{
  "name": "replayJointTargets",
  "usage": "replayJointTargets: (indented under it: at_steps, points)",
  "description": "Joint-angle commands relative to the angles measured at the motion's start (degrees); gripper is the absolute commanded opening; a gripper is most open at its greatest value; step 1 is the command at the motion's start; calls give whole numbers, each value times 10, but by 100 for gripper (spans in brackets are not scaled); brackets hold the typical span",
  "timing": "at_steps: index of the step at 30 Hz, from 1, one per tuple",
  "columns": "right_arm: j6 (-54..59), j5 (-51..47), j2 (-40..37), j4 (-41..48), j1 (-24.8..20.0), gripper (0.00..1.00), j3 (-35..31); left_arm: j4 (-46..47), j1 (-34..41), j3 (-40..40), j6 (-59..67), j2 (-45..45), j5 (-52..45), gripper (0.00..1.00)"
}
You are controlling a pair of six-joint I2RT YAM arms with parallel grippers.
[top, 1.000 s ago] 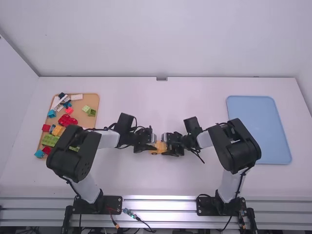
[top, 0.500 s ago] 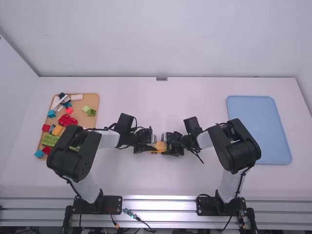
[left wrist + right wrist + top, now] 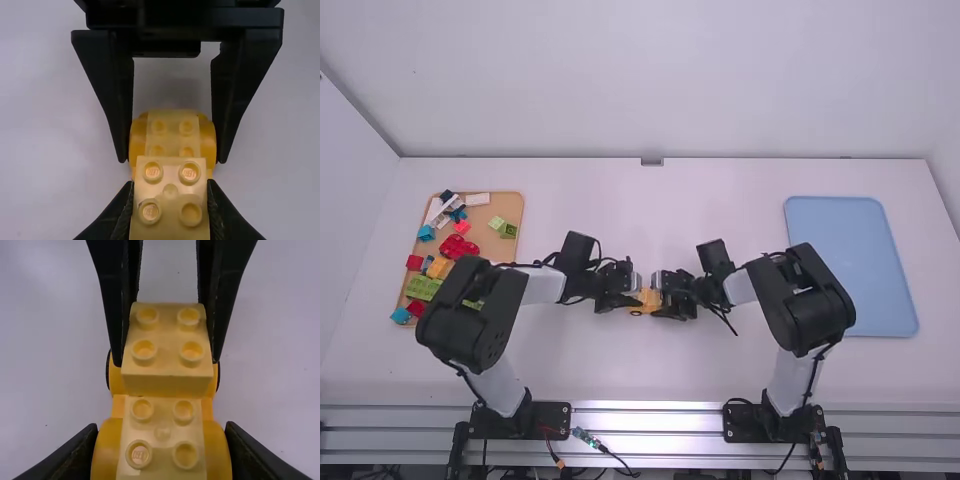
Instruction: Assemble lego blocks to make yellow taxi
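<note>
Left hand [image 3: 637, 300] clamping yellow block [image 3: 171, 191] | right hand [image 3: 659, 303] gripping orange base [image 3: 107, 447] | facing each other

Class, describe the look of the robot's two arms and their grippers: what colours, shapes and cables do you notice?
The left arm and right arm match: white links between bulky, rounded black joints, on black bases. Thin black cables loop loosely near the wrists. The left gripper and right gripper are black, each with two straight fingers tapering to narrow tips.
</note>
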State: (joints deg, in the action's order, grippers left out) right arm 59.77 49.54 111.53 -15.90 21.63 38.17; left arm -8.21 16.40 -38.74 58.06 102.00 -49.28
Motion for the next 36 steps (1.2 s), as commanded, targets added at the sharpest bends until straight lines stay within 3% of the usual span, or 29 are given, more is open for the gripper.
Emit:
replayJointTargets:
  at_steps: [1,10,19,36]
  points:
    - [14,-80,15,14,2,18,-15,18,5,7,8,13,35,2]
    - [23,-80,15,27,2,18,-14,23,2,8,9,13,66,2]
    - [22,-74,15,24,2,18,-14,18,8,8,43,13,-24,2]
    - [22,-72,15,18,2,18,-15,11,9,8,43,13,-21,2]
